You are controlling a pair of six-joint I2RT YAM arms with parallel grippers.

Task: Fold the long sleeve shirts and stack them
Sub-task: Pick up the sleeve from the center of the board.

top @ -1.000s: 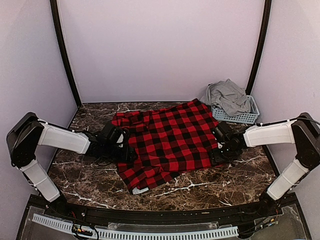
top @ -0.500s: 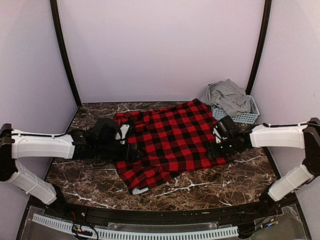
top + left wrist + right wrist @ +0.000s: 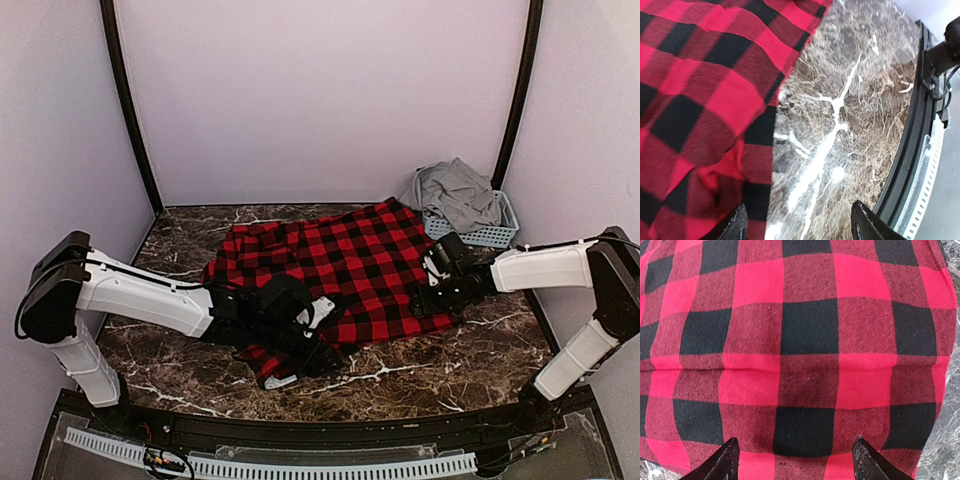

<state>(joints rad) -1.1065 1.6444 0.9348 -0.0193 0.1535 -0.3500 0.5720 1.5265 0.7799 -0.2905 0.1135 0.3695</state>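
Note:
The red-and-black check shirt (image 3: 340, 270) lies spread flat on the marble table (image 3: 470, 360). My left gripper (image 3: 322, 352) is open at the shirt's front edge. In the left wrist view (image 3: 800, 226) its jaws straddle the cloth's hem (image 3: 760, 130) and bare marble (image 3: 840, 125), holding nothing. My right gripper (image 3: 428, 298) is open low over the shirt's right side. In the right wrist view (image 3: 796, 460) only check cloth (image 3: 810, 330) lies between its jaws. The light grey shirt (image 3: 458, 192) sits bunched in the basket.
The pale blue slatted basket (image 3: 490, 235) stands at the back right corner, next to the check shirt's far corner. The table's black front rail (image 3: 910, 150) runs close to the left gripper. Enclosure walls stand on three sides.
My left arm has swung from the shirt's left edge across to its front edge. The shirt's left side has shifted a little. My right gripper has hardly moved.

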